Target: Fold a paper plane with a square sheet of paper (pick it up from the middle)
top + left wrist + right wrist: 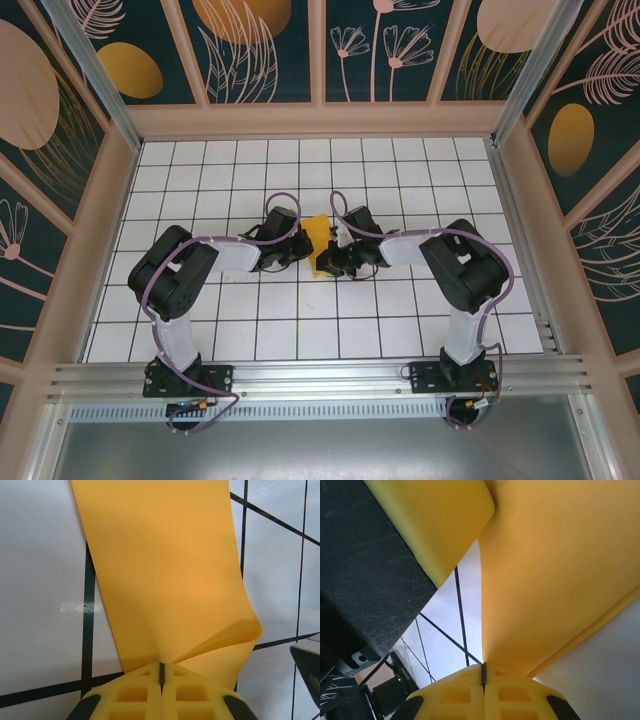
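The square sheet of paper is bright orange-yellow and is held low between both grippers over the middle of the tiled floor. My left gripper is shut on its near edge, where the paper curls over into a loose fold at the right. My right gripper is shut on another edge of the paper, which rises steeply above its yellow fingers. From above, the left gripper and right gripper stand almost touching. A finished paper plane is out of view.
The left gripper's yellow finger and black body loom close in the right wrist view. White tiles with black grid lines lie all around. Dark leaf-patterned panels wall in the back and sides. An aluminium rail runs along the near edge.
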